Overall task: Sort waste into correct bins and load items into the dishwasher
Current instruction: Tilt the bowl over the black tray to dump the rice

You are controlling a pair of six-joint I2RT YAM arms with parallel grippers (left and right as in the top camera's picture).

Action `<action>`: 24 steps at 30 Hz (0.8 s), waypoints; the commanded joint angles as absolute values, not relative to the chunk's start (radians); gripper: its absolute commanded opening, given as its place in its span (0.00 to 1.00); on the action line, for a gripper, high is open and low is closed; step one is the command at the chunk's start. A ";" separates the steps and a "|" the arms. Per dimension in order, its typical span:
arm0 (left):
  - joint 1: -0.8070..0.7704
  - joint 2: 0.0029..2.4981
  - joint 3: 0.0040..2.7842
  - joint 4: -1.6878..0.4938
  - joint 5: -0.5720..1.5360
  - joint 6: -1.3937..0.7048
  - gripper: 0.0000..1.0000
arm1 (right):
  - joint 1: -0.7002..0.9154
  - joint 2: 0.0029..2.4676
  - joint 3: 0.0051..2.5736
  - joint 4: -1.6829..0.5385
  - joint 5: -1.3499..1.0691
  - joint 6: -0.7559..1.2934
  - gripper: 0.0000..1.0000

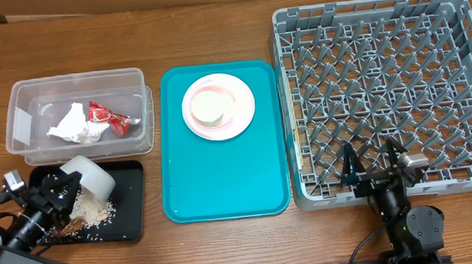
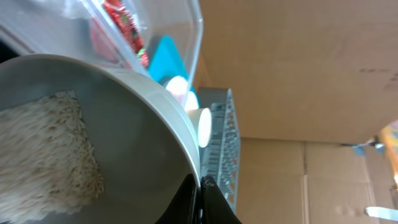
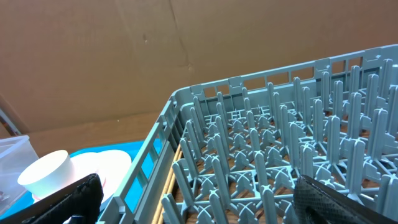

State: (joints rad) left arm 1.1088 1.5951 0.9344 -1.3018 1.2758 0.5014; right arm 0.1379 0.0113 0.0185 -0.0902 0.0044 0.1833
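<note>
My left gripper (image 1: 63,187) is shut on the rim of the pale grey bowl (image 1: 89,177), which is tipped over the black tray (image 1: 133,207). Rice-like scraps (image 1: 92,212) lie on that tray. In the left wrist view the jaws (image 2: 200,183) pinch the bowl's rim (image 2: 143,106), and rice (image 2: 43,155) clings inside. The clear tub (image 1: 19,122) holds the white napkin (image 1: 73,127) and red wrapper (image 1: 106,116). The pink plate (image 1: 242,106), smaller pink dish (image 1: 217,94) and white cup (image 1: 210,110) sit stacked on the teal tray. My right gripper (image 1: 376,162) is open and empty over the grey rack's (image 1: 383,88) front edge.
The teal tray (image 1: 223,183) lies between the black tray and the rack. The right wrist view shows the rack's pegs (image 3: 280,143) between my open fingers (image 3: 211,202), with the cup (image 3: 46,174) and plate (image 3: 106,165) to the left. A cardboard wall stands behind the table.
</note>
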 commanded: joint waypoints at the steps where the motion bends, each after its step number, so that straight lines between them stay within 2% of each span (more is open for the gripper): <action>1: 1.113 1.584 0.925 -1.304 1.352 0.520 0.04 | 0.134 0.004 0.009 -0.084 0.006 0.184 1.00; 16: 1.112 1.583 0.925 -1.411 1.464 0.560 0.04 | 0.134 0.004 0.009 -0.084 0.007 0.184 1.00; 24: 1.115 1.583 0.925 -1.514 1.437 0.685 0.04 | 0.134 0.004 0.009 -0.084 0.007 0.184 1.00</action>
